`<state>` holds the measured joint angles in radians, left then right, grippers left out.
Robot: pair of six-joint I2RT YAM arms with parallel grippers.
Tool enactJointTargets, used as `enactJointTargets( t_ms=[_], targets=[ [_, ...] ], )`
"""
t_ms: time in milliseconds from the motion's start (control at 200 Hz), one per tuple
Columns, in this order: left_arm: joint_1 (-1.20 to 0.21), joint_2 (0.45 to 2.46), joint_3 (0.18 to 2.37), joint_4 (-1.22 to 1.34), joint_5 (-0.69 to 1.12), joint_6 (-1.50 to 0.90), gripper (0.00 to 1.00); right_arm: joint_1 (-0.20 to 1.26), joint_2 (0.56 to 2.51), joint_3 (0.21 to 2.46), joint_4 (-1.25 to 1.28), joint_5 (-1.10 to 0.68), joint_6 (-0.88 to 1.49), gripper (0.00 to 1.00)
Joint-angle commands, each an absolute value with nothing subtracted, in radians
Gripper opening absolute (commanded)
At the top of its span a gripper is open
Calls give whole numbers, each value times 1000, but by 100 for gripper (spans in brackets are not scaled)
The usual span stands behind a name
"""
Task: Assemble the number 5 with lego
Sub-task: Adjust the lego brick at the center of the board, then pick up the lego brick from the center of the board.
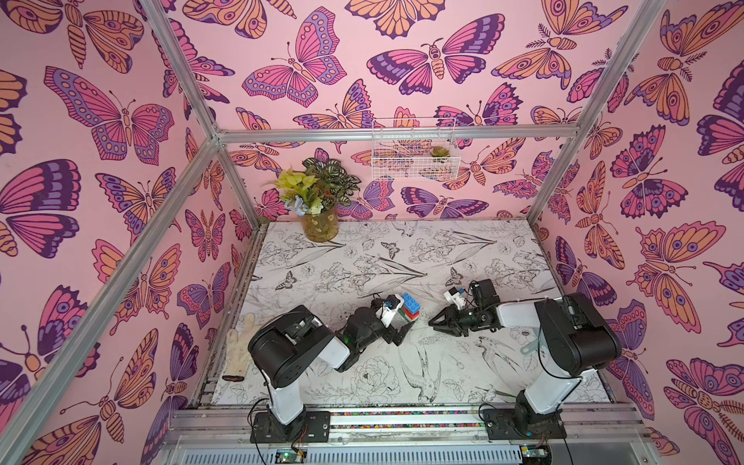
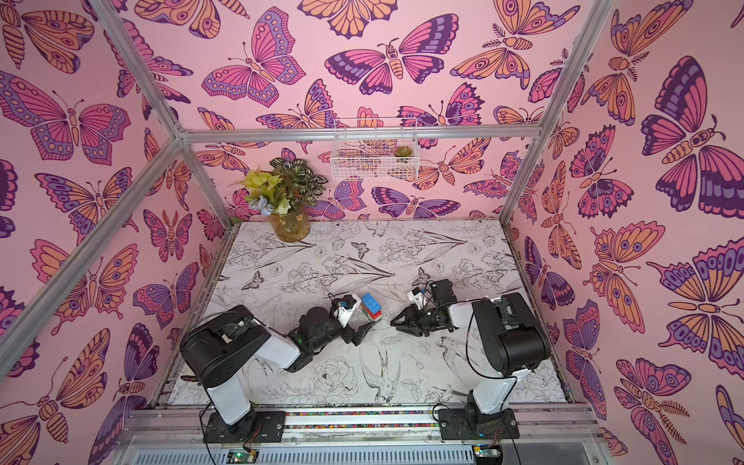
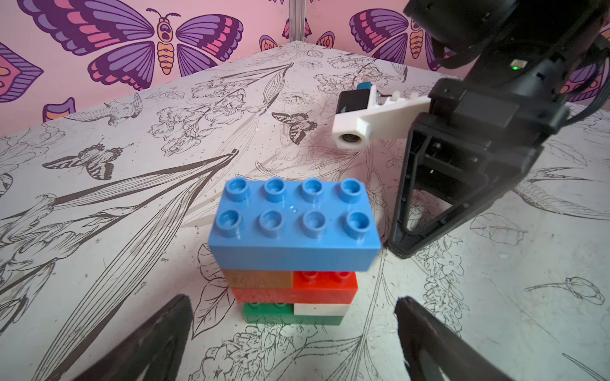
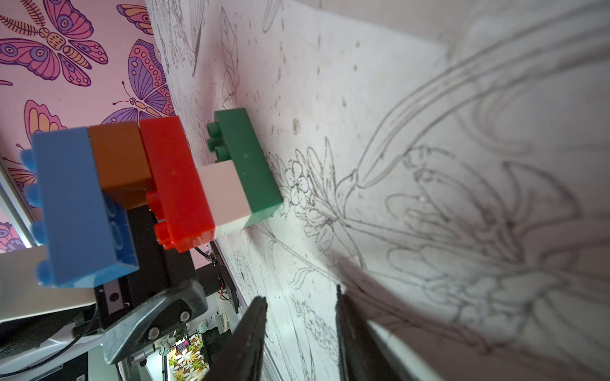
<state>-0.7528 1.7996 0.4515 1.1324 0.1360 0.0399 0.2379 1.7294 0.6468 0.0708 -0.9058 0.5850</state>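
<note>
Standing upright on the table [image 1: 362, 261], the number 5 [image 3: 290, 250] looks complete. Spread wide, the left gripper [image 3: 293, 301] sits just beside it; the right gripper [image 4: 298, 293], narrowly parted and seemingly empty, hangs near it. Either finger brushing the tall build on withdrawal could topple it.

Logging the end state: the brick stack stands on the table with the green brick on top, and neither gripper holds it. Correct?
One detail is wrong. The blue brick is on top, and the green brick is at the bottom, against the table. The left wrist view shows this. The rest of the statement is right.
</note>
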Motion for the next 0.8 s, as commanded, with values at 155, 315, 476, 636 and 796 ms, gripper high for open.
enactJointTargets(
  t_ms=[155,315,476,636,796],
  targets=[
    [-740,1849,488,1157,170,28,95,220,1712,664,7,-908,543,38],
    [-732,1868,502,1155,182,25,93,216,1714,666,2,-913,535,38],
    [-721,1879,519,1141,207,16,87,212,1720,668,3,-917,532,37],
    [-717,1890,538,1123,222,15,87,211,1724,671,3,-918,532,37],
    [-717,1893,550,1107,238,18,86,209,1727,675,0,-922,529,37]
  ],
)
